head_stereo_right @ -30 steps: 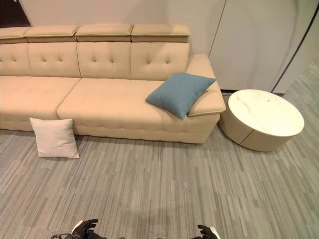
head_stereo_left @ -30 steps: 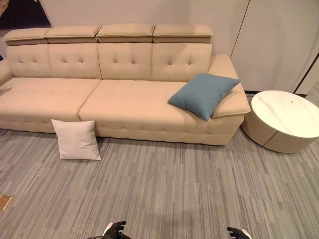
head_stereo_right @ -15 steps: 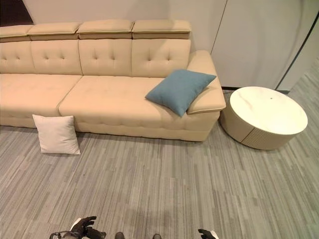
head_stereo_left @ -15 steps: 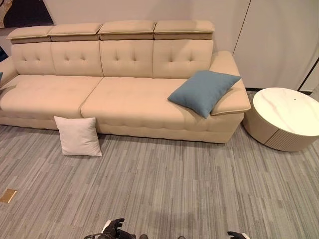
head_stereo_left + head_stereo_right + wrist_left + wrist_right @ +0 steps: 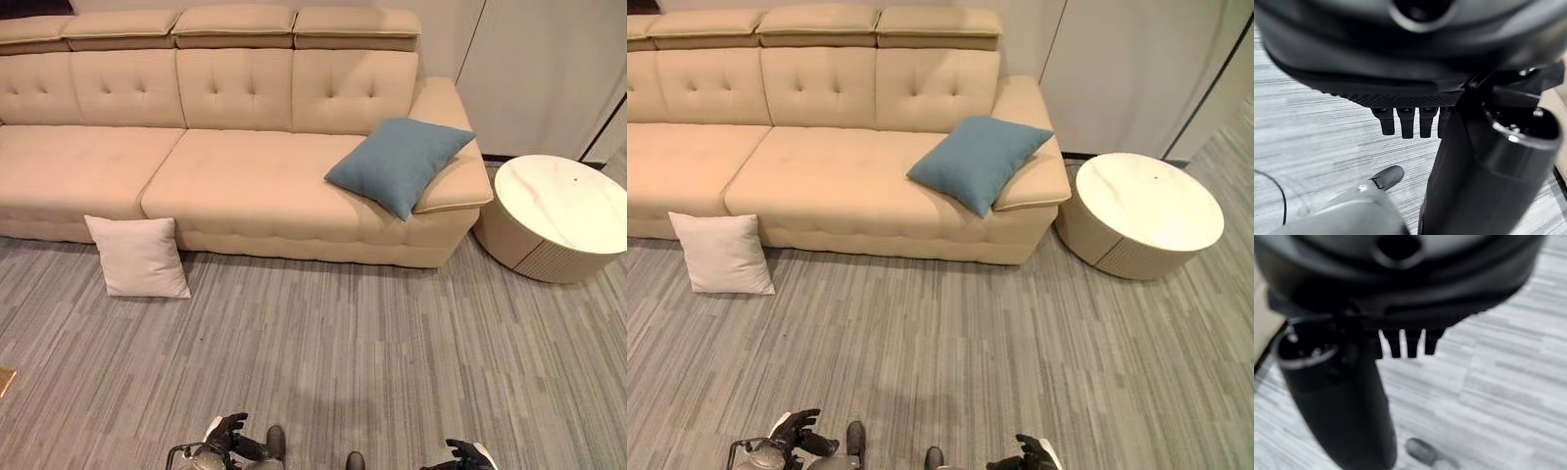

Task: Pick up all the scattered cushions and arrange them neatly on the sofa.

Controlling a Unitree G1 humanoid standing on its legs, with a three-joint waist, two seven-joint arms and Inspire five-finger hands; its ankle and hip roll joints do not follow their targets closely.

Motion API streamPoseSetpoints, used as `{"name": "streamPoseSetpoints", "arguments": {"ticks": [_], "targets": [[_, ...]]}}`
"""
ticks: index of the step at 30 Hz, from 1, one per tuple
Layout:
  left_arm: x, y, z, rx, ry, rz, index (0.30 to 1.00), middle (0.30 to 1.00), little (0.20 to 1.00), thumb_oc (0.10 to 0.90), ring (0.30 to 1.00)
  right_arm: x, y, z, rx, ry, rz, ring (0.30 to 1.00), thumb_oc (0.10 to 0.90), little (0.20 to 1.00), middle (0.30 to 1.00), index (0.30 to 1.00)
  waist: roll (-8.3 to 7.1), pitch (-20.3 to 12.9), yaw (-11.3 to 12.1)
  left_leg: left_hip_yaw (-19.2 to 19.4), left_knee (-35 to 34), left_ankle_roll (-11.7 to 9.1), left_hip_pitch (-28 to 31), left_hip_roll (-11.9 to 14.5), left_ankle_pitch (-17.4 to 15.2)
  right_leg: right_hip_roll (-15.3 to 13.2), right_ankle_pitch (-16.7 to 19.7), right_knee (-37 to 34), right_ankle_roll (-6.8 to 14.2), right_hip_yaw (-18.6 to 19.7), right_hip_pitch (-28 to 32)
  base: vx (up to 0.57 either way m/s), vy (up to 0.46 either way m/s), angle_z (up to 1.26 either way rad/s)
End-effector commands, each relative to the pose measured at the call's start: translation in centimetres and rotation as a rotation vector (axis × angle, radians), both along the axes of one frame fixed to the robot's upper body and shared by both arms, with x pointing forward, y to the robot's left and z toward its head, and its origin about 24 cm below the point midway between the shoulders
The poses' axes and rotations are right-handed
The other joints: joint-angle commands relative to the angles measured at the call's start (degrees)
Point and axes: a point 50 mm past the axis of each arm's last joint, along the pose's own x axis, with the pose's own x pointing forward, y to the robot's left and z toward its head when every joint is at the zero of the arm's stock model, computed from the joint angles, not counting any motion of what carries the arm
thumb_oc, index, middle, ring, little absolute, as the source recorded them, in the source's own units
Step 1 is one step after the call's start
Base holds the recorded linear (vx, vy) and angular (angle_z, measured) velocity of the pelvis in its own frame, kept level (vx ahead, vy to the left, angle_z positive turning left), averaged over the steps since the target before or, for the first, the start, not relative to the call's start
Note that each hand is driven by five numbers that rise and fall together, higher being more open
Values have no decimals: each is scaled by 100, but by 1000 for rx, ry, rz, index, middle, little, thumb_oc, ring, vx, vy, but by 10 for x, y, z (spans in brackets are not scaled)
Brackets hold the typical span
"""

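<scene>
A cream cushion stands on the grey floor, leaning against the front of the beige sofa near its middle. A blue cushion lies tilted on the sofa's right end, propped on the armrest. My left hand and right hand hang low at the bottom edge, far from both cushions. In the left wrist view the fingers hang straight over the floor with nothing in them. The right wrist view has its fingers straight too, holding nothing.
A round white low table stands on the floor just right of the sofa's armrest. Pale wall panels rise behind it. Striped grey carpet stretches between me and the sofa. A small brown plate lies at the left edge.
The whole picture has shifted: the camera tilted down and swung slightly. Both cushions lie where they were. Both hands stay low.
</scene>
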Motion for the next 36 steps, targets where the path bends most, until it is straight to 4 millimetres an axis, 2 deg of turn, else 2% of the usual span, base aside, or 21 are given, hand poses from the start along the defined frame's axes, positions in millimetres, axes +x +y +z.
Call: {"name": "streamPoseSetpoints", "arguments": {"ticks": [1,3,7,9,10,11,12,13,15,16,19,20,21,23,24,25,27,28,29,31,36], "targets": [[-1,14,2,55,-14,18,900,900,900,800,900,12,-1,4,-25,-40,13,900,800,900,900,900,-280,-167,169,49,1023,15,-429,-176,-921,-165,-337,708,464,-30,-98,173,280,-73],[2,18,4,67,-23,18,900,900,900,800,900,24,1,8,-22,-73,26,900,800,900,900,900,-230,-109,193,188,975,231,-233,-228,-1079,-327,-50,1713,752,10,-694,117,210,-68],[5,21,6,84,-31,0,900,900,900,800,900,32,1,11,-15,-106,17,900,800,900,900,900,-132,-22,125,271,913,361,-19,-266,-1206,-461,184,2484,854,-108,-1167,123,129,-40],[4,22,6,91,-23,-19,900,900,900,800,900,36,0,13,-17,-122,12,900,800,900,900,900,-89,-9,49,302,798,389,205,-302,-1284,-533,195,2433,776,-305,-1376,186,68,-25],[4,22,6,93,-19,-27,900,900,900,800,900,37,-1,14,-18,-126,12,900,800,900,900,900,-78,-19,23,323,744,385,288,-314,-1325,-568,151,2241,735,-425,-1444,221,-31,-24],[3,21,5,91,-10,-35,900,900,900,800,900,38,-3,15,-26,-127,13,900,800,900,900,900,-80,-22,-13,378,615,353,483,-338,-1413,-679,239,1758,700,-759,-1551,222,-30,-16],[3,21,5,91,-11,-35,900,900,900,800,900,38,-3,15,-26,-127,13,900,800,900,900,900,-71,-10,-20,370,608,350,502,-331,-1415,-671,243,1742,699,-771,-1524,385,-138,-22],[0,21,4,90,2,-40,900,900,900,800,900,41,-5,17,-41,-133,26,900,800,900,900,900,-92,-8,-53,429,556,295,741,-349,-1557,-820,528,1217,744,-1237,-1723,324,-148,-29],[0,20,4,88,2,-47,900,900,900,800,900,40,-7,17,-44,-129,26,900,800,900,900,900,-83,5,-107,400,576,267,889,-342,-1658,-826,545,1196,755,-1350,-1779,369,-183,-26],[-1,18,3,87,6,-70,900,900,900,800,900,35,-8,16,-45,-117,24,900,800,900,900,900,-97,-43,-149,348,619,217,1036,-313,-1795,-724,456,1110,680,-1267,-1617,249,-149,-6],[-3,15,2,77,13,-71,900,900,900,800,900,30,-9,14,-44,-106,19,900,800,900,900,900,-104,-107,-169,322,788,82,1000,-202,-1653,-589,414,978,572,-1239,-1472,234,-209,15],[0,12,2,63,-3,-64,900,900,900,800,900,27,-9,13,-40,-104,9,900,800,900,900,900,-95,-88,-167,291,1311,-113,846,-55,-1406,-408,325,830,436,-1179,-1241,253,-382,13],[8,8,5,48,-30,-63,900,900,900,800,900,25,-11,13,-39,-107,-13,900,800,900,900,900,-152,-21,-148,271,2190,-300,416,114,-1002,-313,252,663,294,-1134,-1016,213,-388,28],[18,5,8,35,-64,-46,900,900,900,800,900,21,-12,12,-39,-99,-37,900,800,900,900,900,-296,105,-86,257,3134,-360,-142,251,-621,-226,101,494,89,-1111,-755,169,-278,24],[19,5,8,33,-71,-42,900,900,900,800,900,20,-13,12,-40,-95,-43,900,800,900,900,900,-316,133,-58,251,3233,-323,-282,260,-658,-210,65,464,67,-1089,-692,324,-168,-12],[21,3,9,35,-77,-52,900,900,900,800,900,17,-14,11,-42,-86,-47,900,800,900,900,900,-378,138,30,217,2805,-214,-658,147,-863,-180,-23,338,96,-1016,-487,326,-49,-30],[20,3,8,41,-69,-62,900,900,900,800,900,15,-14,10,-46,-81,-44,900,800,900,900,900,-408,129,79,289,2180,-165,-801,132,-999,-179,-111,257,173,-995,-328,352,53,-4],[18,4,7,45,-62,-66,900,900,900,800,900,15,-15,10,-51,-81,-42,900,800,900,900,900,-331,112,150,241,1503,-221,-970,192,-679,-94,-212,215,227,-950,-184,334,124,-10],[17,4,7,50,-60,-70,900,900,900,800,900,14,-15,10,-56,-80,-41,900,800,900,900,900,-308,124,196,256,1272,-291,-1073,240,-428,-68,-289,202,248,-929,-54,332,145,-35],[17,5,8,52,-62,-62,900,900,900,800,900,14,-13,9,-47,-78,-42,900,800,900,900,900,-282,102,171,551,1127,-306,-1086,355,-342,-55,-369,233,283,-924,40,238,146,-42],[9,11,5,56,-35,-32,900,900,900,800,900,7,-4,4,-21,-50,-34,900,800,900,900,900,-371,-71,259,548,1085,-92,-759,53,-631,-345,-371,667,464,-831,91,236,177,-63]]}}
